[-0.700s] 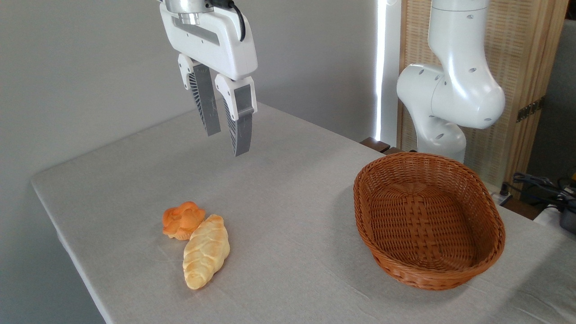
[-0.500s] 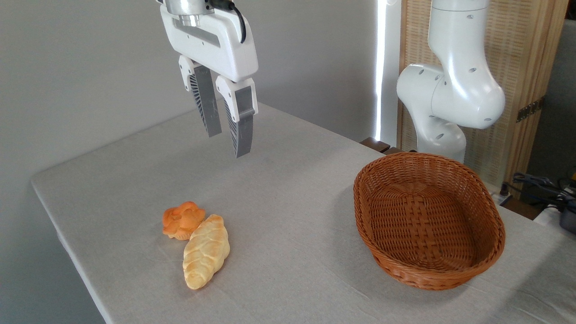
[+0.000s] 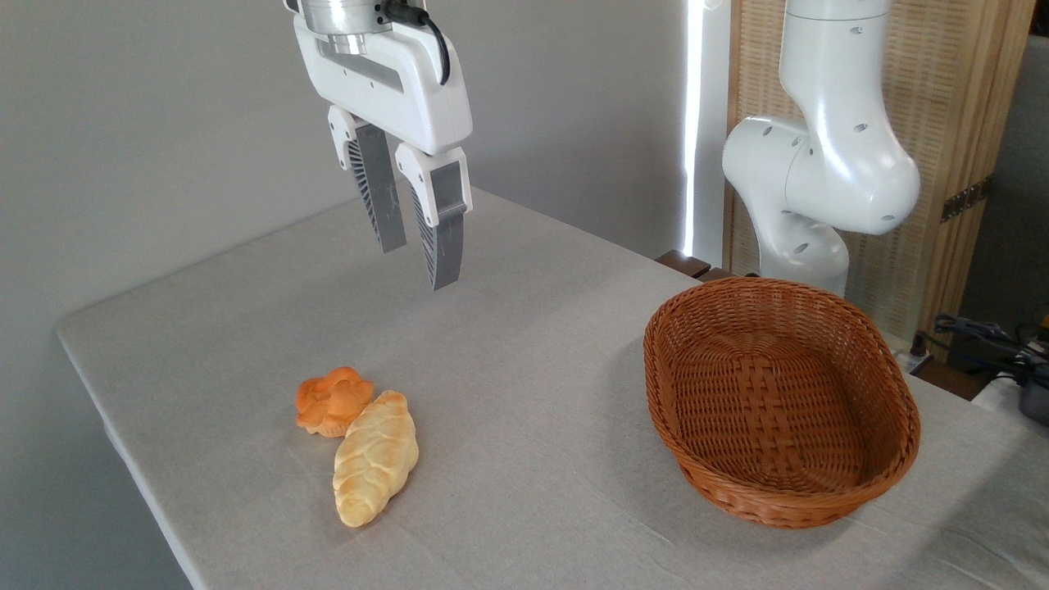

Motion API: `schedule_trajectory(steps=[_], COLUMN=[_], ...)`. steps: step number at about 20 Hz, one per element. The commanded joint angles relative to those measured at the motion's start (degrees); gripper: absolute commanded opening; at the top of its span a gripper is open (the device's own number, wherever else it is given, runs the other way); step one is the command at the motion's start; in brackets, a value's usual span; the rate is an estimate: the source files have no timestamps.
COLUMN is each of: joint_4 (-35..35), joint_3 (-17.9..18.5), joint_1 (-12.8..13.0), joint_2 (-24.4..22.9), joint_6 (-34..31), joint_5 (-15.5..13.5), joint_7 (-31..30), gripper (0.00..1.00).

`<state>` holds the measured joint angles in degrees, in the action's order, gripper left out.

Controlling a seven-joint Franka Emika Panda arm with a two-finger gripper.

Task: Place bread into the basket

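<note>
The bread (image 3: 331, 400), a small orange bun with a knotted top, lies on the table near its left front edge. A pale-yellow braided loaf (image 3: 374, 457) rests against its right side. The brown wicker basket (image 3: 889, 459) stands at the right of the table with nothing in it. My gripper (image 3: 418, 264) hangs high above the table, behind and a little right of the bun, far from the basket. Its two grey fingers point down, stand apart and hold nothing.
The grey cloth-covered table (image 3: 533, 393) ends close to the left of the breads and along the front. The white arm base (image 3: 819, 164) rises behind the basket, before a wooden screen. Cables (image 3: 992, 336) lie at the far right.
The gripper has sunk slightly. Its fingers stay apart. The breads and the basket have not moved.
</note>
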<state>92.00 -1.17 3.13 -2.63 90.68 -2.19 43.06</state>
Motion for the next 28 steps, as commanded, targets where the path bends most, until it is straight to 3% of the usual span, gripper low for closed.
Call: schedule_trajectory(steps=[1,4,8,14,17,25,26,28], joint_4=[3.79,7.92,11.97,12.33,12.33,12.33,12.33,12.42], joint_3=[-0.5,-1.2,-4.7,-9.11,-10.43,-12.62,-12.8,-12.89], joint_1=[0.04,0.65,0.83,0.83,0.83,0.83,0.92,0.83], joint_2=[-0.71,-0.45,2.71,10.1,11.59,14.93,15.11,15.38], joint_6=[2.65,10.1,21.63,25.59,28.49,33.24,33.77,33.77], joint_5=[-1.84,-2.02,-1.76,-2.02,-3.69,-3.78,-3.43,-2.99], joint_7=[-1.05,-1.05,-0.08,-0.87,-2.1,-3.33,-3.94,-3.86], gripper=[1.0,1.0,1.0,1.0,1.0,1.0,0.99,0.82])
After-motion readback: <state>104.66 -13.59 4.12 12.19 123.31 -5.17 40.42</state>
